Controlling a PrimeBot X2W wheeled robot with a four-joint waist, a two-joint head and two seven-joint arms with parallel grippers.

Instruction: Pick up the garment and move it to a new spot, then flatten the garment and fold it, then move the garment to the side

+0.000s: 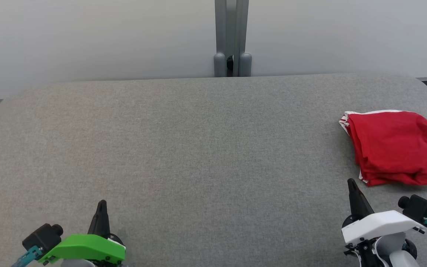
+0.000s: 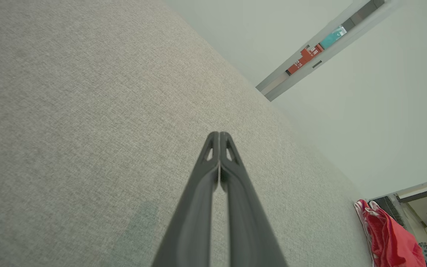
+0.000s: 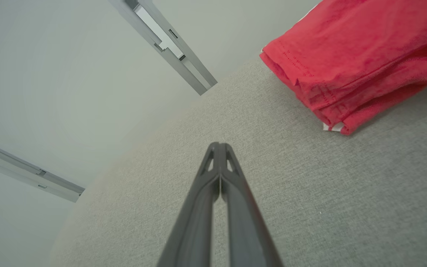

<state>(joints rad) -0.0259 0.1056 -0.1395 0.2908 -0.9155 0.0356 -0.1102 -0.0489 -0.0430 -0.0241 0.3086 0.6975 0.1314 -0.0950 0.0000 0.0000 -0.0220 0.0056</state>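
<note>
While left claw (image 1: pixel 102 203) and right claw (image 1: pixel 351 181) rest closed and empty, the right should open wide before reaching the near edge of the seemingly folded garment (image 1: pixel 397 148).

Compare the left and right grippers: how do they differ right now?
The left gripper has a green housing; the right gripper has a white one. The left gripper sits far from the red garment; the right gripper's tip is close beside the garment's near corner, not touching it. Shared: both are shut and empty, over the grey surface.
</note>
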